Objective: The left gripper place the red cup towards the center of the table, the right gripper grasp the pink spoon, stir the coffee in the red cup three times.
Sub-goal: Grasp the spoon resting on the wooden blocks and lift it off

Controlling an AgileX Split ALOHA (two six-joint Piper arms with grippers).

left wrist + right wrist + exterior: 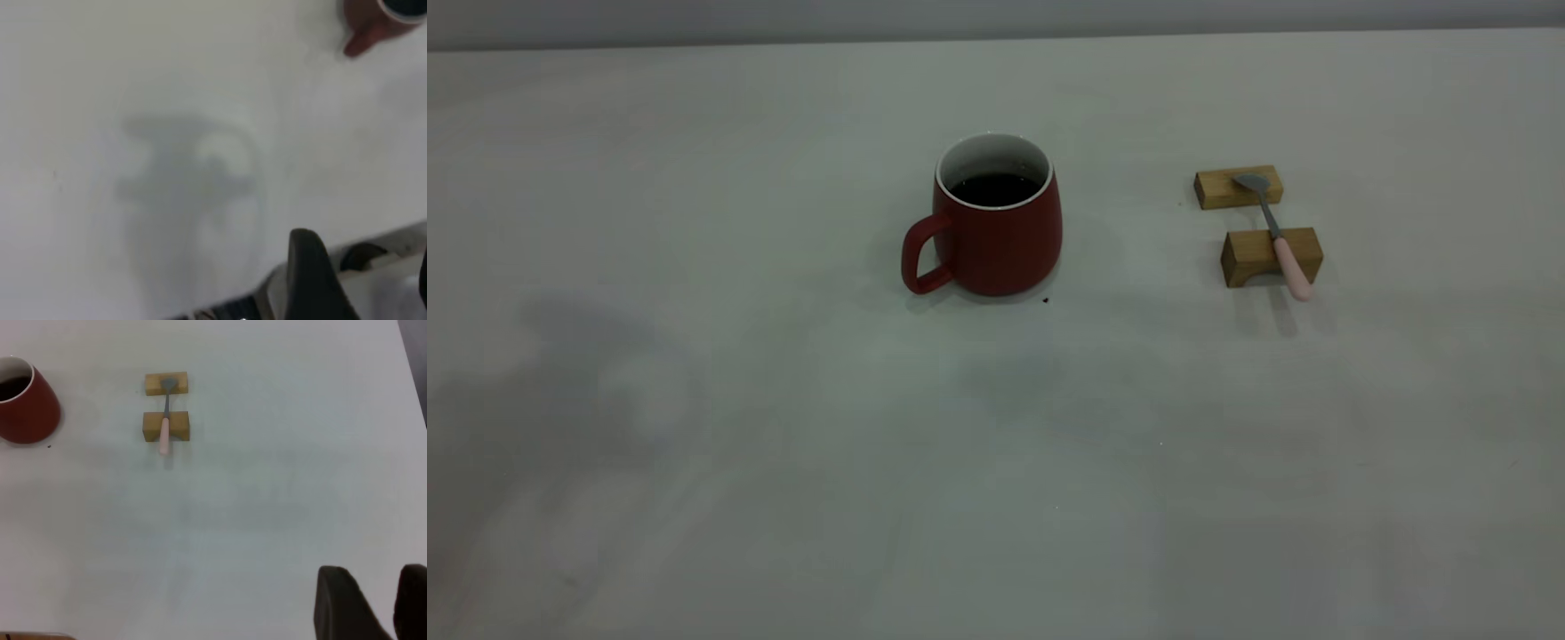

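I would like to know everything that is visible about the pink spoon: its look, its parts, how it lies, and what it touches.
The pink spoon is small and slim, with a grey metal-looking bowl and neck and a pale pink rounded handle. It lies across two small wooden blocks: the bowl rests on the far block, the handle crosses the near block and its tip overhangs toward the camera. It sits to the right of the red cup, apart from it. No gripper touches it.

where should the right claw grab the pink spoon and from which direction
Probably the pink handle of the pink spoon, from above. The spoon bridges two wooden blocks, bowl on the far one, and the handle's end overhangs the near block, clear of the table, so fingers could close across it.
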